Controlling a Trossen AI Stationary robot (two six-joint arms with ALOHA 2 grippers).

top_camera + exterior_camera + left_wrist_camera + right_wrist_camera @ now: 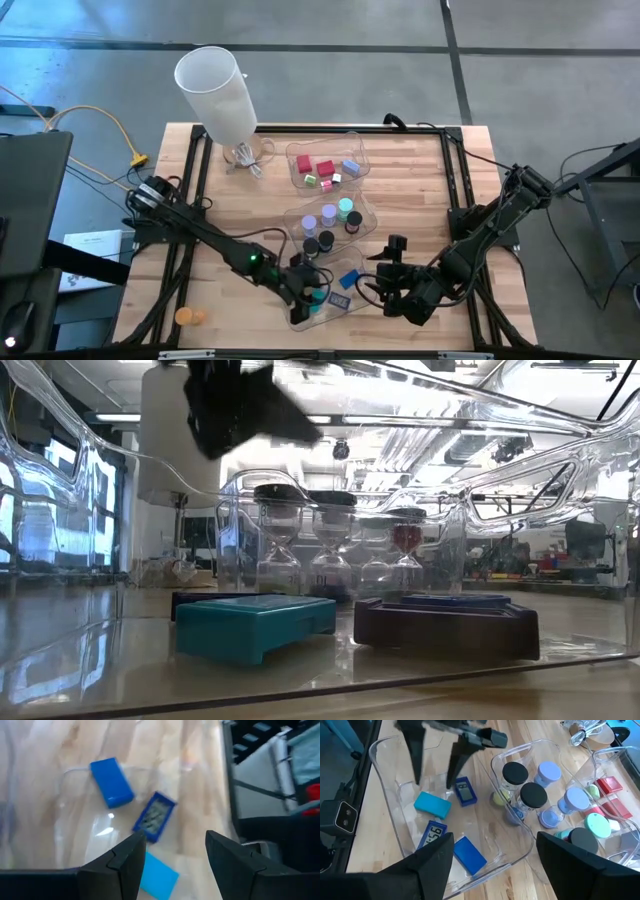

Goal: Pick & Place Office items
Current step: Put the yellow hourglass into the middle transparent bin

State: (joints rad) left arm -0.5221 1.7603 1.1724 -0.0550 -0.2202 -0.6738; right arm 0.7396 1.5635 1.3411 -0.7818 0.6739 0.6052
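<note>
The left tool hangs open and empty above the teal rectangle in the near tray; the right tool, seemingly open, waits beside it.

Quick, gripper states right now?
Left gripper: open, empty, over the near tray.
Right gripper: open, holding nothing.

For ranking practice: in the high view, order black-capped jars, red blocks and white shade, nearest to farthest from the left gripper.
1. Black-capped jars, middle tray.
2. Red blocks, far tray.
3. White shade, far left corner.
</note>
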